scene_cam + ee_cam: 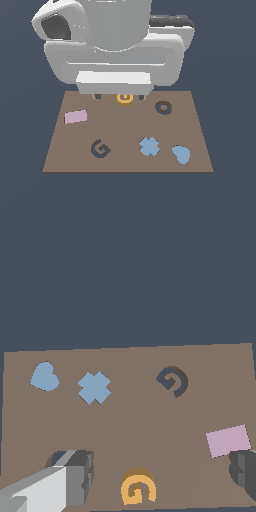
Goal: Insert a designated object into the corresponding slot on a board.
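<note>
The orange-yellow G-shaped piece (125,98) lies at the far edge of the brown board (125,131), just under the arm's hand. It also shows in the wrist view (138,488). My gripper (120,96) is open, with one finger on each side of the piece and not touching it; in the wrist view the gripper (160,476) straddles it widely. The dark G-shaped slot (100,149) is empty at the board's near side, toward the exterior view's left, and shows in the wrist view too (173,381).
A pink rectangle (76,117) lies at the exterior view's left. A dark round ring recess (163,107) is at the far right. A blue cross (149,146) and a blue heart (181,154) lie at the near right. The arm's white body covers the board's far edge.
</note>
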Robot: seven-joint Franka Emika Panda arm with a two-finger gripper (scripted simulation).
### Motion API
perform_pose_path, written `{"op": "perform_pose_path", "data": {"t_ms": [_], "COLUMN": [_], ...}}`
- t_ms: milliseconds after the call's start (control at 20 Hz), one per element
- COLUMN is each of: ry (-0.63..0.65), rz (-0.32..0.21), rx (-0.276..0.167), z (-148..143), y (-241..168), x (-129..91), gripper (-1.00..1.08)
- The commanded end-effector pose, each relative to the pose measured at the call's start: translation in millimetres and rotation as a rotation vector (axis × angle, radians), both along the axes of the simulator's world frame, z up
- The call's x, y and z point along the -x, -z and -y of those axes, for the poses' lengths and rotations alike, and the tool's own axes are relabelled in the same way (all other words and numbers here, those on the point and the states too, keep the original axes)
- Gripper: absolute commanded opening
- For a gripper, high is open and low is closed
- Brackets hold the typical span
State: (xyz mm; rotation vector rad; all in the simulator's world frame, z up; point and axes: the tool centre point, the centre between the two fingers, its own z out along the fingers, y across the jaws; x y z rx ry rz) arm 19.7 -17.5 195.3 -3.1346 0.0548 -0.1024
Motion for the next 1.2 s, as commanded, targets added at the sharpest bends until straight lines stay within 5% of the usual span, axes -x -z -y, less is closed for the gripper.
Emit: {"op": "perform_pose_path", "data": {"t_ms": [0,550,1150], "ry": [0.000,0.090,0.389], "rz": [0.000,-0.003,-0.014], "rx": [0.000,-0.003,-0.011], "z": [0.0,5.1,17.7], "y": [0.0,8.9,38.7], "x": [0.0,6.1,29.5], "gripper": [1.00,1.00,1.00]}}
